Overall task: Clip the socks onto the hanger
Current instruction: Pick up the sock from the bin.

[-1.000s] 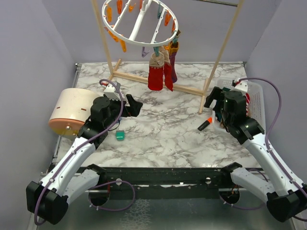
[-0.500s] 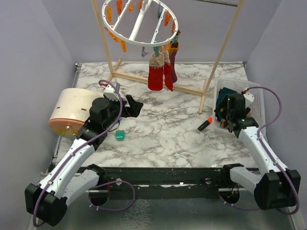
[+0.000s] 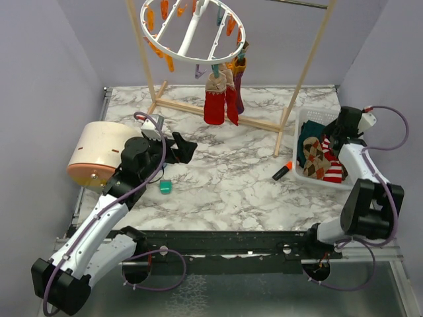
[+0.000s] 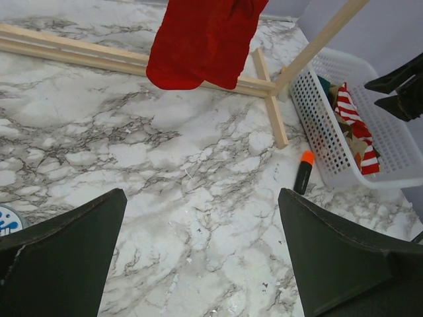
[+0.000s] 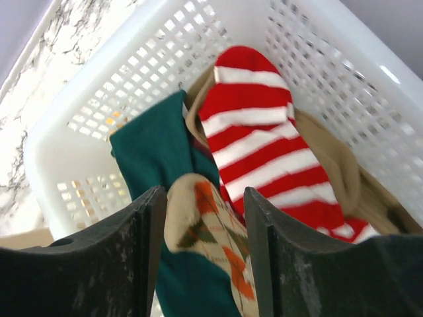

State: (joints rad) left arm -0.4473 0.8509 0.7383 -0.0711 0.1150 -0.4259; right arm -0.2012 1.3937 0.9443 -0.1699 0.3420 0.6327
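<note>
Counting from the near side, a striped sock, a patterned sock and a teal sock are seen in the white basket point(image 3: 309, 116), with a tan sock beside the striped one. Farther back, red socks point(image 3: 215, 105) and a purple sock point(image 3: 238, 99) are already clipped to the hanger point(image 3: 242, 30), so the task is judged partly done. The left pincer point(image 4: 201, 193) is held released and empty above the worktop point(image 3: 231, 178). The right pincer point(image 5: 203, 190) is poised in the basket, fingers above the socks, with nothing between them.
</note>
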